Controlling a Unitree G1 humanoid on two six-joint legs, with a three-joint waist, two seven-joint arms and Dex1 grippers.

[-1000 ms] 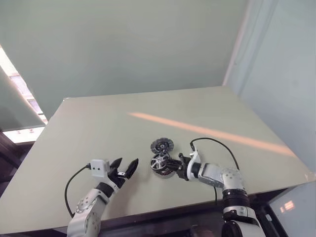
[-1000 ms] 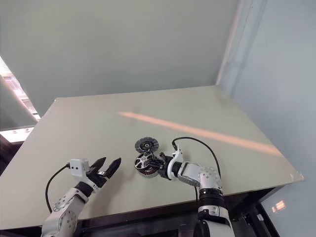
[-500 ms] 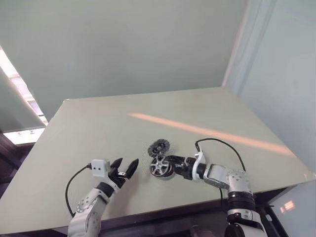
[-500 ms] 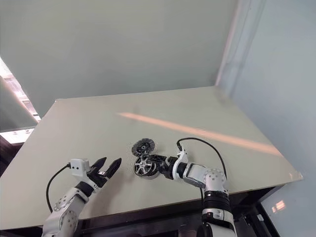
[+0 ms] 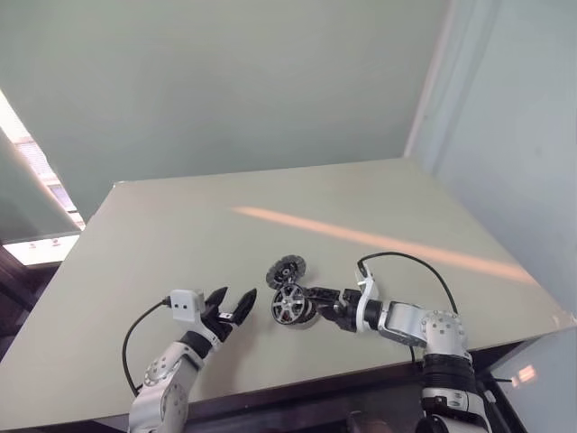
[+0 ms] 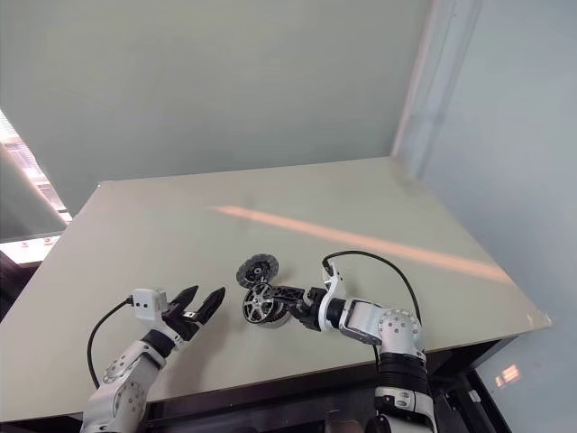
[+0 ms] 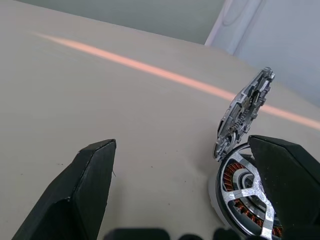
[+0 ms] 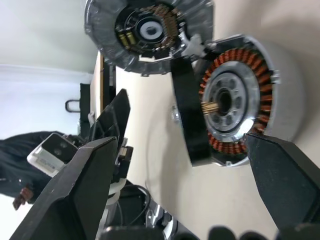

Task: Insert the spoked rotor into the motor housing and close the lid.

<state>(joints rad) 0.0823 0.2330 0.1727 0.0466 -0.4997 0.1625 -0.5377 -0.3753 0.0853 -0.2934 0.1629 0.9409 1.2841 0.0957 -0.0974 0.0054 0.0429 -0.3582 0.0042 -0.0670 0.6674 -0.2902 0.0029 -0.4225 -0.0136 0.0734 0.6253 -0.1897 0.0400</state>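
My left gripper (image 5: 233,306): fingers apart, empty, waiting beside parts. Spoked rotor (image 5: 288,303): tilted against motor housing (image 8: 240,105), not yet seated. Lid (image 5: 287,270): just behind, propped. My right gripper (image 5: 317,300): fingers apart, beside rotor, holding nothing.

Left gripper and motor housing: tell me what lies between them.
Nothing lies there. In the left eye view, bare table separates the left gripper from the motor housing, which bears the spoked rotor.
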